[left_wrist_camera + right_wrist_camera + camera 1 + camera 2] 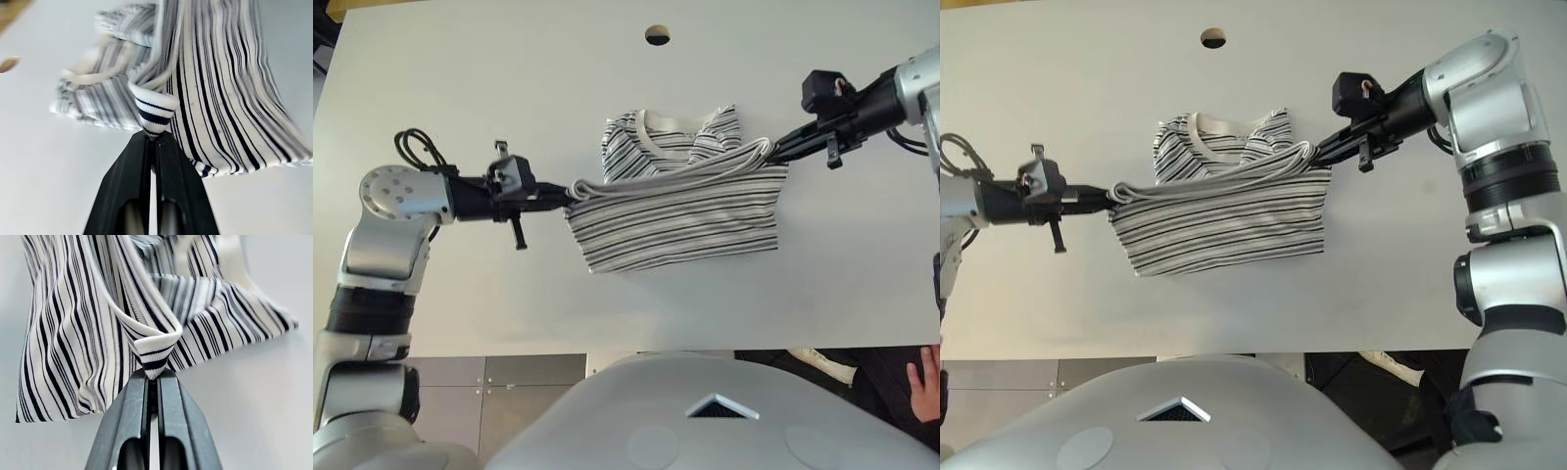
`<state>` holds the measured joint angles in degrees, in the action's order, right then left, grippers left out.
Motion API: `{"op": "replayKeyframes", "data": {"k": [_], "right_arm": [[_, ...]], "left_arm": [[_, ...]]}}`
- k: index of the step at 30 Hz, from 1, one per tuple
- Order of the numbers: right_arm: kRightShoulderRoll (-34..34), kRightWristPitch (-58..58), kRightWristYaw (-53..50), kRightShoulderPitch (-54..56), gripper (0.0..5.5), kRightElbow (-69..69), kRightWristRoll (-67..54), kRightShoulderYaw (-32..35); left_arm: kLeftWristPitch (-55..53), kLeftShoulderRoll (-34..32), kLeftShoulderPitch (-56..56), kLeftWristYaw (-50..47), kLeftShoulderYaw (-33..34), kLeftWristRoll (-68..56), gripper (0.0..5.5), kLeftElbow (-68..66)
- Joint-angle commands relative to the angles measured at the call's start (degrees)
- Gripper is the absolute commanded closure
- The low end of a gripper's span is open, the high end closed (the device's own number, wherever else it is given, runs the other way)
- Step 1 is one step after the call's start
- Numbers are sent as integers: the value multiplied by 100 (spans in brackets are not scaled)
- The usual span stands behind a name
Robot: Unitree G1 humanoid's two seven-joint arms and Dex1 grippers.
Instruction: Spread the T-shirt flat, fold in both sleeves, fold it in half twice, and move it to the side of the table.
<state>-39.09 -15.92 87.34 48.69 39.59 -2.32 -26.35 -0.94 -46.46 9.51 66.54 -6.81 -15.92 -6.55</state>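
Two end effectors, T-shirt stretched between

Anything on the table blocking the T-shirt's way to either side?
Nothing visible does. The left pincer and right pincer are shut on the T-shirt, with no object on the table toward either side. A round hole sits beyond the collar, off that path.

Bright, diffuse light falls evenly across the white table, the striped T-shirt casts only a faint, soft-edged shadow on it along its lower edge, and the cabinet fronts below the table's near edge sit dimmer.
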Motion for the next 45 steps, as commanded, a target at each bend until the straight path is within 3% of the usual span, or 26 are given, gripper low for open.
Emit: {"op": "replayKeyframes", "data": {"k": [1, 13, 26, 35, 45], "right_arm": [[255, 264, -263, 446, 536, 969, 238, 196], [792, 801, -923, 881, 536, 2744, 771, 604], [1301, 780, -2418, 1013, 536, 3311, 807, 1386], [1468, 801, -2908, 899, 536, 3479, 964, 1522], [1612, 772, -3376, 997, 381, 3564, 896, 1839]], "left_arm": [[338, 462, 605, -228, 84, 135, 540, -647], [906, 1321, 1673, -575, 25, 586, 540, -2324], [1657, 1821, 2292, -1110, -35, 1395, 540, -4337], [1849, 2039, 2440, -1397, 58, 1510, 540, -4887], [1596, 2140, 2651, -1684, 574, 1226, 417, -5218]]}}
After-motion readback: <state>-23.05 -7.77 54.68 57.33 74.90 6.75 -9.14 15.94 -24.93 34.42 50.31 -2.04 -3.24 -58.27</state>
